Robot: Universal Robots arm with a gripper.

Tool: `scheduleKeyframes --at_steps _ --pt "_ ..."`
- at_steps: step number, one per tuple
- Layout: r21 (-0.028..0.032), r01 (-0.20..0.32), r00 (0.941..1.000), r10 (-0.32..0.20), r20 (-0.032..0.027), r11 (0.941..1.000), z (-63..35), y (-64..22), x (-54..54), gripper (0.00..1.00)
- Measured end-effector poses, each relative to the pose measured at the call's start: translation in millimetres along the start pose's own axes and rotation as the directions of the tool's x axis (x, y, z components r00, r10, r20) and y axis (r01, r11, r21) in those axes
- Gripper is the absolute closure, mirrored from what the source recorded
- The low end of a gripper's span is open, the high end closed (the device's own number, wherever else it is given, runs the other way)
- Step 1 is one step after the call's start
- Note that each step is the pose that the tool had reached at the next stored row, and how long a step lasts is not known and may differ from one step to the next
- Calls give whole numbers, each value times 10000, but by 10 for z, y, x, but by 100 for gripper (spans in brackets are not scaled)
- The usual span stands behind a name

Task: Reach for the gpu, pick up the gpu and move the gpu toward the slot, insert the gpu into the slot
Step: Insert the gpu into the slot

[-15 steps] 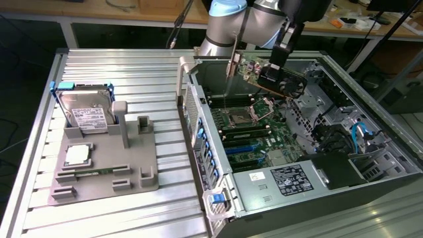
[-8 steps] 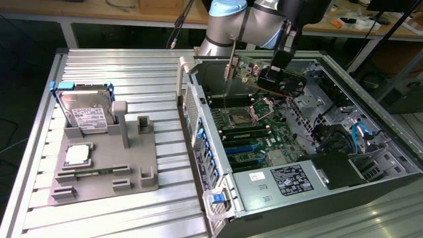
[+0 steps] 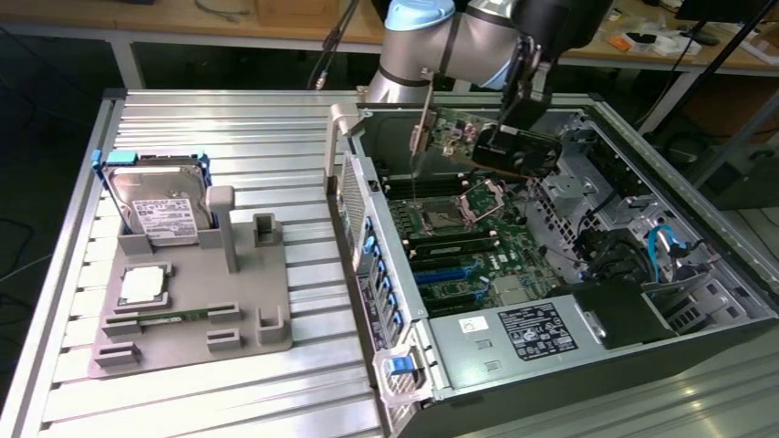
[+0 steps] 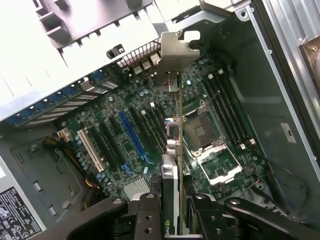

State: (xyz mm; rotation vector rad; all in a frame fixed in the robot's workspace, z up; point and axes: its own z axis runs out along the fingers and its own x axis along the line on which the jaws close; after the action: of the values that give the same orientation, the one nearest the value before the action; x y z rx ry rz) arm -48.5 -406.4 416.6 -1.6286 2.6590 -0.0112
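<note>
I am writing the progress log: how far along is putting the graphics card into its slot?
Done: the thin green graphics card with black cooler and silver bracket is picked up. In hand: the fingers of the gripper clamp it in the air over the open dark metal computer case, above the green motherboard. Left: it sits in no slot yet.

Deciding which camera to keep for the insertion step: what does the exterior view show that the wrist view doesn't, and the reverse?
Exterior view: the whole grey fixture tray outside the case, the hard drive standing in it, and the arm. Wrist view: the gripper shut on the gpu, seen edge-on above the expansion slots. Both: the gpu held over the motherboard, with the CPU socket.
</note>
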Motion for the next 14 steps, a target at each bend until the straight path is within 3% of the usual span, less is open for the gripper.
scheduleKeyframes --at_steps 3,4,5,10,14 --pt "-348 43 9997 -52 -255 9994 8 -53 -28 73" --pt "-431 65 9995 -79 -315 9990 12 -74 -38 73" --pt "-472 119 9993 -135 -339 9988 20 -97 -50 73" --pt "-493 949 9948 -966 -331 9943 57 -123 -63 73" --pt "-503 1716 9844 -1732 -314 9839 84 -125 -63 73"
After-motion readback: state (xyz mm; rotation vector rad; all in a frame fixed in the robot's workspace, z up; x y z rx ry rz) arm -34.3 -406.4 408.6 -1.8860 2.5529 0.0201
